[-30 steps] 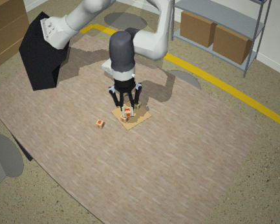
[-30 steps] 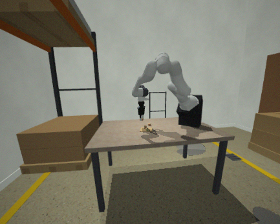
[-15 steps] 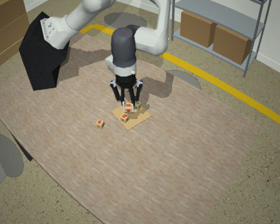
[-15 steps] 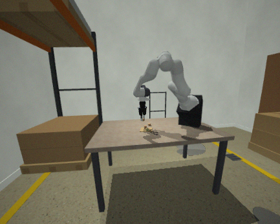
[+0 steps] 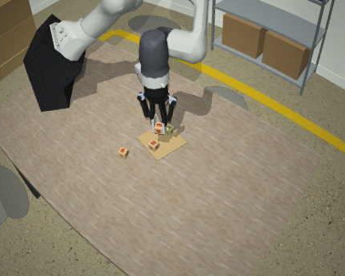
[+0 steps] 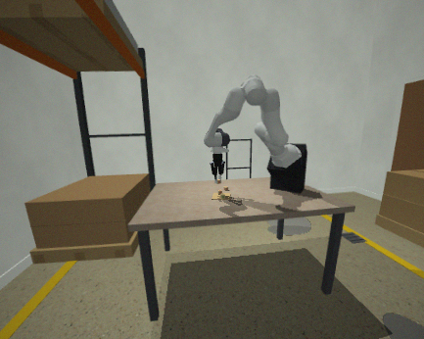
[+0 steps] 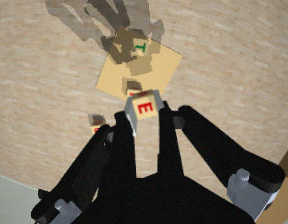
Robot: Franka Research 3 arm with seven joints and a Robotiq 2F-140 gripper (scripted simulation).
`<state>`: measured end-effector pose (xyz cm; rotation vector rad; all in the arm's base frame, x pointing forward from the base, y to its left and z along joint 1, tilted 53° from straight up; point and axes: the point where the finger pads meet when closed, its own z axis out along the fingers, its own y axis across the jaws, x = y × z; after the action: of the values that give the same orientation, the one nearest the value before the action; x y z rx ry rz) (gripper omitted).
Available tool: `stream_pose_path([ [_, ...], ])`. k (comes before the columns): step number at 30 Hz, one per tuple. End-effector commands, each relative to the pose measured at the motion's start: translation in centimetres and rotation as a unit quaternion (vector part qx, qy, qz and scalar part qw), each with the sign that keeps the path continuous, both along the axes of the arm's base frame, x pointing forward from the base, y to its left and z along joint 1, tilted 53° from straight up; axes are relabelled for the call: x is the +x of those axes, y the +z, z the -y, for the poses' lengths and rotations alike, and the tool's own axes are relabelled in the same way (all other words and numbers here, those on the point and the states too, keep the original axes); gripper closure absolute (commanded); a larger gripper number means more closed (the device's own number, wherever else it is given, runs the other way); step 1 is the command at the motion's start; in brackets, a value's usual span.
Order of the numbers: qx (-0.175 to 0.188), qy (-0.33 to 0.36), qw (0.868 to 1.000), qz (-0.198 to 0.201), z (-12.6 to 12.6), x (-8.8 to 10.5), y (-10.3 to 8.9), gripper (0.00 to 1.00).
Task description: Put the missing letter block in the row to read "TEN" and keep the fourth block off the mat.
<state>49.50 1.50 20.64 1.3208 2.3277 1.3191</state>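
Note:
My gripper (image 5: 159, 128) (image 7: 145, 101) (image 6: 217, 177) is shut on a wooden block with a red E (image 5: 159, 127) (image 7: 144, 106) on top. It holds the block well above the tan mat (image 5: 176, 143) (image 7: 164, 66) (image 6: 214, 197), roughly over its middle. On the mat, a block with a green T (image 5: 170, 129) (image 7: 139, 47) lies just right of the held block in the top view. A block with a red N (image 5: 154, 145) lies nearer the mat's front left edge; in the wrist view it is mostly hidden behind the held block. A fourth block with a red 6 (image 5: 123, 152) lies on the table left of the mat.
The robot's black base (image 5: 49, 72) stands at the table's far left corner. The wooden table top (image 5: 208, 179) extends widely around the mat. Shelves with cardboard boxes (image 5: 264, 40) stand beyond the table.

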Motion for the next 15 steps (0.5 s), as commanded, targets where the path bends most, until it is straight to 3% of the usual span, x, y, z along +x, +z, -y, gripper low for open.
stream_pose_path([
  [1,0.031,-0.045,0.998,-0.043,-0.1,-0.3,0.0,0.84],
  [15,0.074,-0.097,0.988,-0.095,-1.5,-1.8,0.4,0.84],
])
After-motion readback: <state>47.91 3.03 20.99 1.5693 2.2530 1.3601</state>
